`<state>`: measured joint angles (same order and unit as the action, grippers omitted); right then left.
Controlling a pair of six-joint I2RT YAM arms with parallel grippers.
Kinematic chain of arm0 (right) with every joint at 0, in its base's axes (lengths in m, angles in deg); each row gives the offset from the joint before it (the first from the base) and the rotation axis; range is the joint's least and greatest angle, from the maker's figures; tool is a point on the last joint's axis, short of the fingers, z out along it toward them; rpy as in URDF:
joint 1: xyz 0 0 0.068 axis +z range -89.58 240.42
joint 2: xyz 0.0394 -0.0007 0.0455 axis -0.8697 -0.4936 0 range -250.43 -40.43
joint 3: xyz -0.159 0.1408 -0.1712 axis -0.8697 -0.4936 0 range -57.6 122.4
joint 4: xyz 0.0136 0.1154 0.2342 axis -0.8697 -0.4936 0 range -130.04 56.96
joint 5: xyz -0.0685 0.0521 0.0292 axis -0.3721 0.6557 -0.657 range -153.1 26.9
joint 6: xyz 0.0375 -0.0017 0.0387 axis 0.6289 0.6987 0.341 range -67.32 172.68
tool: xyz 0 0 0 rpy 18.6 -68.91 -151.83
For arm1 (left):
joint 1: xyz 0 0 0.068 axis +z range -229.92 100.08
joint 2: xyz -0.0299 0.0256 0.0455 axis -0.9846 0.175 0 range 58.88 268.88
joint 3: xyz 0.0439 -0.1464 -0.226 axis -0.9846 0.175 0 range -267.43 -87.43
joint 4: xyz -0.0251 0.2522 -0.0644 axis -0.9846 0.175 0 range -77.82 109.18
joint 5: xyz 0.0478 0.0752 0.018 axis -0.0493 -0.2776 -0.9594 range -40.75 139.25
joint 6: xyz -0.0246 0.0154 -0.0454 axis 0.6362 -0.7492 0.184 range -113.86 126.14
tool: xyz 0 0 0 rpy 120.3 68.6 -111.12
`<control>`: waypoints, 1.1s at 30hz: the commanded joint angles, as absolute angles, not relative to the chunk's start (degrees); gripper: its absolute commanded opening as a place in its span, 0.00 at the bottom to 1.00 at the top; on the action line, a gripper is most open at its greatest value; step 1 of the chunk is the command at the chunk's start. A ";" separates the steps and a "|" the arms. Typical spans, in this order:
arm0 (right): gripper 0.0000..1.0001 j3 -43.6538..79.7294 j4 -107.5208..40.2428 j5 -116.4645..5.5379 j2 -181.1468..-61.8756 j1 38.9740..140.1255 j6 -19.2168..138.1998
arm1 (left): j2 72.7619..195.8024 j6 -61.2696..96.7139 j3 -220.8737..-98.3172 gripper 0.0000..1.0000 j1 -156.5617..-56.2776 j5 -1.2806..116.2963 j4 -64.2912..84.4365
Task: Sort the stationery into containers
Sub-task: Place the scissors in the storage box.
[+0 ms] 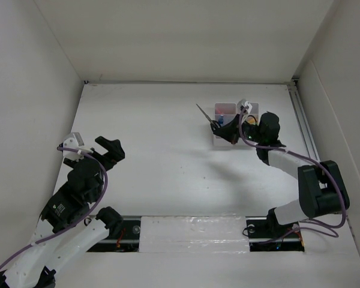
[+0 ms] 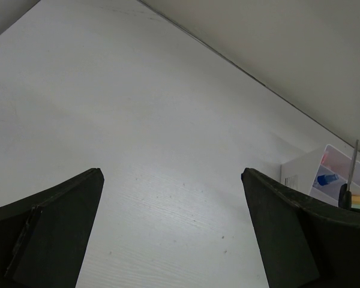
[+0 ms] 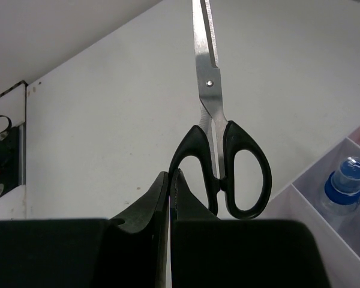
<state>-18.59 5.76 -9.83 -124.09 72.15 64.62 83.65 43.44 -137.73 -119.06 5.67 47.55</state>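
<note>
Scissors (image 3: 213, 108) look stiff, blade-heavy, slick steel, so take by black loop; right tool (image 3: 171, 177) pinched together against it, maybe gripping; left tool (image 2: 171, 174) apart.

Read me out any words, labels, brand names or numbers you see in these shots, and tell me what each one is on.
No text can be read in any view.
scissors: no marking shows on the blades or black handles.
blue-capped bottle: no label shows.
white organiser: a pale patch on its side wall, too small to read.
</note>
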 commanded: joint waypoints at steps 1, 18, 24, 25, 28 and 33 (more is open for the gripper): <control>0.00 -18.75 11.96 -5.54 -122.08 69.40 64.63 | 83.75 42.53 -138.84 1.00 -118.94 5.48 45.57; 0.00 -21.30 11.43 -9.92 -123.93 66.31 66.31 | 83.75 42.53 -138.84 1.00 -118.94 5.48 45.57; 0.00 -21.82 11.43 -11.34 -123.93 66.31 65.77 | 83.75 42.53 -138.84 1.00 -118.94 5.48 45.57; 0.00 -21.82 11.43 -11.86 -123.93 66.31 65.77 | 83.75 42.53 -138.84 1.00 -118.94 5.48 45.57; 0.00 -21.82 11.43 -11.86 -125.60 65.78 65.25 | 83.75 42.53 -138.84 1.00 -118.94 5.48 45.57; 0.00 -21.82 10.73 -13.17 -126.12 65.78 64.72 | 83.75 42.53 -138.84 1.00 -118.94 5.48 45.57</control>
